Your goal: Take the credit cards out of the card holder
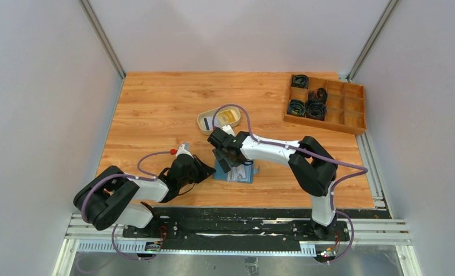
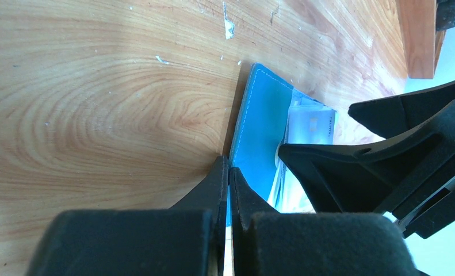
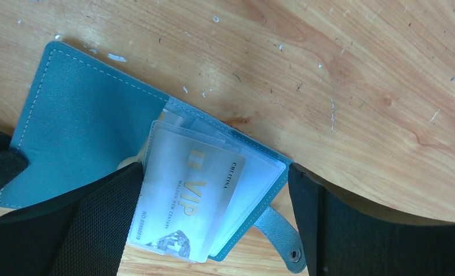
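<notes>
The blue card holder [image 1: 240, 173] lies open on the wooden table. My left gripper [image 1: 206, 170] is shut on the edge of its left flap [image 2: 262, 126]; blue shows between the fingertips [image 2: 229, 168]. My right gripper [image 1: 229, 160] is open and hangs over the pocket side, one finger [image 3: 92, 230] at the card's left edge and the other [image 3: 351, 230] beyond the closing tab [image 3: 282, 236]. A whitish card marked VIP [image 3: 190, 195] sticks partly out of the clear sleeves; it also shows in the left wrist view [image 2: 311, 126]. A yellow card [image 1: 229, 117] lies in the cream tray.
The cream oval tray [image 1: 204, 127] stands just behind the wallet, close to the right arm's wrist. A wooden compartment box [image 1: 351, 109] with black coiled items sits at the back right. The table's near edge is just in front of the wallet.
</notes>
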